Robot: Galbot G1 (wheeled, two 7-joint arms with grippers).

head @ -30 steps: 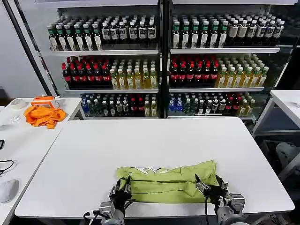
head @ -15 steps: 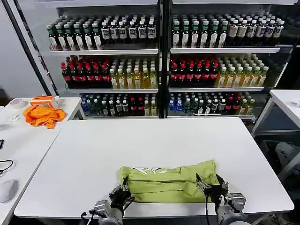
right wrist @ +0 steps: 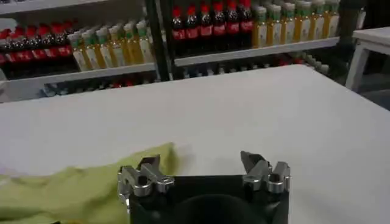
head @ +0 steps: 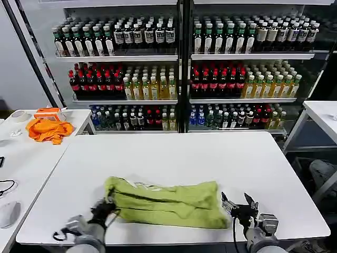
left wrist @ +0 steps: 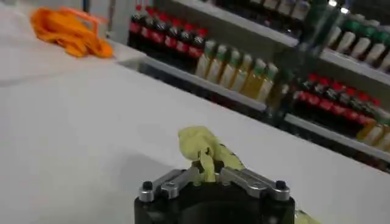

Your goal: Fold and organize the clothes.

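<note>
We see the lime T-shirt (head: 166,203) lying bunched in a long folded band on the near half of the white worktop (head: 174,158), closer to its front edge than to the shelves. Our left claw (head: 104,208) sits at the shirt's left end, low over the worktop near the front left corner; in the left wrist view, the left claw (left wrist: 210,173) is pressed together on a puckered tuft of the shirt (left wrist: 204,146), which rises between its fingers. Our right claw (head: 238,206) hovers just beside the shirt's right end, by the front edge of the worktop. In the right wrist view the right claw (right wrist: 204,173) stands spread with nothing between its fingers, the shirt's edge (right wrist: 73,189) reaching to one finger and bare worktop under the other. On the side worktop (head: 21,158) to our left, well apart from the shirt, lies an orange cloth (head: 50,129). Behind the worktop stand shelves (head: 184,58) packed with rows of bottles.
</note>
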